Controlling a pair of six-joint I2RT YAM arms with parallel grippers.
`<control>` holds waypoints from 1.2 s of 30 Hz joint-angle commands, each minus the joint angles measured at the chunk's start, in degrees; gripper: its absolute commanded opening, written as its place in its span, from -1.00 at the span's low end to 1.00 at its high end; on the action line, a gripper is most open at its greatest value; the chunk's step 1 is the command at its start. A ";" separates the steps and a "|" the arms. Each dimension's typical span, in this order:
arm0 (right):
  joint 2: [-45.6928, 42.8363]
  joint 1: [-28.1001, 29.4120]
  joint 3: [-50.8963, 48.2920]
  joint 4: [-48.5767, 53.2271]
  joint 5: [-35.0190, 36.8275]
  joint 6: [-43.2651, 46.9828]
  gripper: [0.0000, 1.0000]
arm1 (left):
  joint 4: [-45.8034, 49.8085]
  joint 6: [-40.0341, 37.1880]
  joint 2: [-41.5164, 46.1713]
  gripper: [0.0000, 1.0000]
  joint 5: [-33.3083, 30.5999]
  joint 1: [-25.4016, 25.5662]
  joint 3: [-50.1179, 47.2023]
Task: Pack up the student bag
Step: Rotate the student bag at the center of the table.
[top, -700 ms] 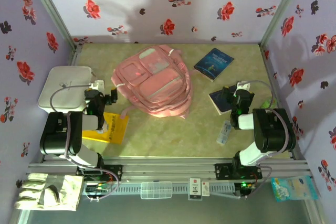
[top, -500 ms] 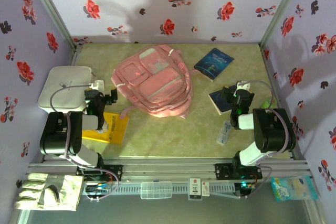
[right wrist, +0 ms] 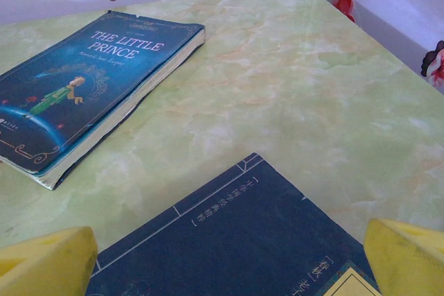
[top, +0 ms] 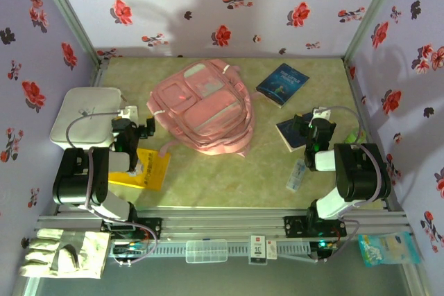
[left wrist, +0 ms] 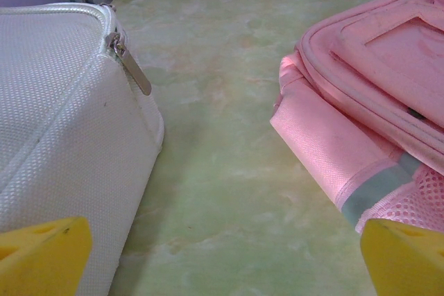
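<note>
Left gripper point(top: 146, 128) stood jaws apart, empty, just left of the student bag point(top: 205, 109) lying flat mid-desk, right gripper point(top: 305, 127) likewise over a dark blue book point(right wrist: 243, 240); bag probably needed opening before any book went in.

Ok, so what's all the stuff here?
student bag: one, pink, middle
zipped case: one, white, left of the bag
The Little Prince book: one, blue, back right
second book: one, dark blue, right side
third book: one, yellow, front left
small packet: one, white and blue, front right
gloves: one pair, whitish, front left corner
clear box: one, front rail
teal packet: one, front right corner
left hand: one, yellow-tipped, open, between case and bag
right hand: one, yellow-tipped, open, over second book
</note>
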State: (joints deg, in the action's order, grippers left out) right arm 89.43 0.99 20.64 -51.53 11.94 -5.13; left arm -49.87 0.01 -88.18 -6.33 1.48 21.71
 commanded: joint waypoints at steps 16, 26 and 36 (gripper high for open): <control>-12.13 3.75 10.25 25.88 5.27 -0.05 0.99 | 9.66 -1.75 15.59 0.99 -13.06 5.46 1.42; -2.64 10.17 34.71 53.49 -8.54 -20.42 0.99 | 46.47 21.13 17.38 0.99 -5.48 13.34 23.75; 15.16 15.47 47.81 53.14 -27.93 -29.57 0.69 | 56.68 43.04 5.16 0.96 5.97 20.96 30.27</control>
State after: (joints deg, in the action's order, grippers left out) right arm 101.43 15.62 64.79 -0.23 -7.99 -30.26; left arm 1.21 34.04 -81.08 -4.64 21.08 52.38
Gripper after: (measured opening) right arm 0.860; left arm 0.982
